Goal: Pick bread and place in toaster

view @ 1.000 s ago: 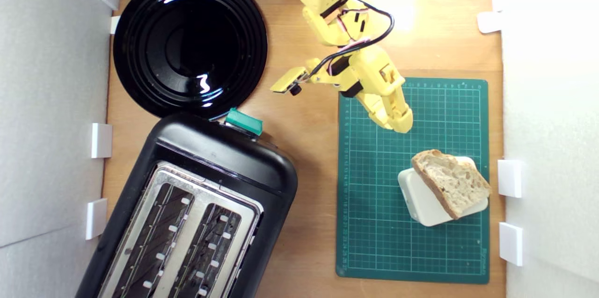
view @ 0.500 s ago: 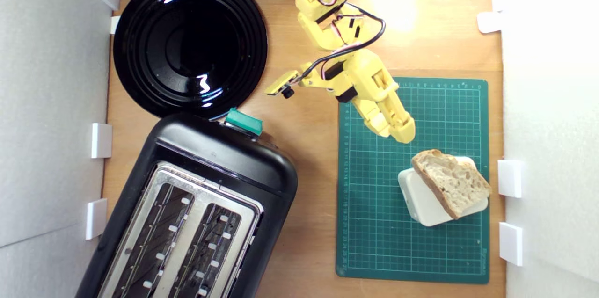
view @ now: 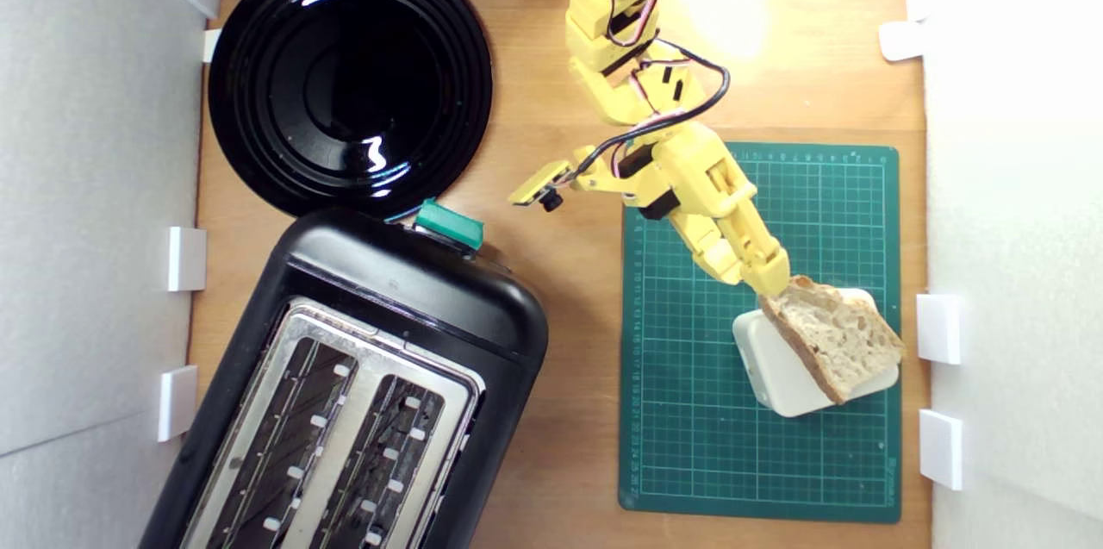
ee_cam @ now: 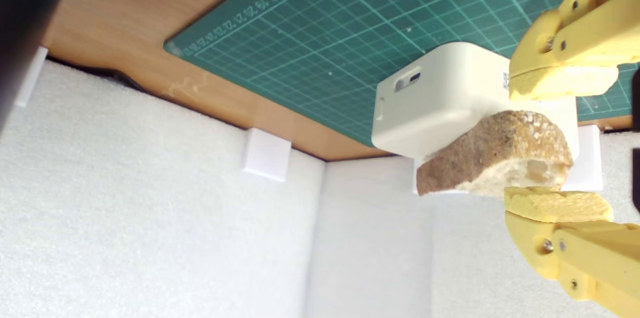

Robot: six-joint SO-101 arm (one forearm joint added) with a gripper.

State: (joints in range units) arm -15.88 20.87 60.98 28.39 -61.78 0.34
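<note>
The bread (view: 834,338) is a rustic slice with a brown crust, lying tilted on a cream-white plastic box (view: 769,370) at the exterior view's right. My yellow gripper (view: 773,282) has reached the slice's near corner. In the wrist view the gripper (ee_cam: 557,144) is open, with one of its fingers (ee_cam: 560,83) on each side of the bread's (ee_cam: 495,153) crusty end, and small gaps show between pads and crust. The black toaster (view: 362,377) with a silver top, two empty slots and a green lever knob (view: 448,224) stands at the lower left of the exterior view.
The box (ee_cam: 440,98) rests on a green cutting mat (view: 689,411) on the wooden table. A glossy black plate (view: 349,79) lies above the toaster. White foam walls (view: 86,187) with white clips (view: 939,327) close both sides, near the bread.
The arm has stretched toward the bread. The gripper moved from the mat's upper part down to the slice's corner. Bread, box and toaster have not moved.
</note>
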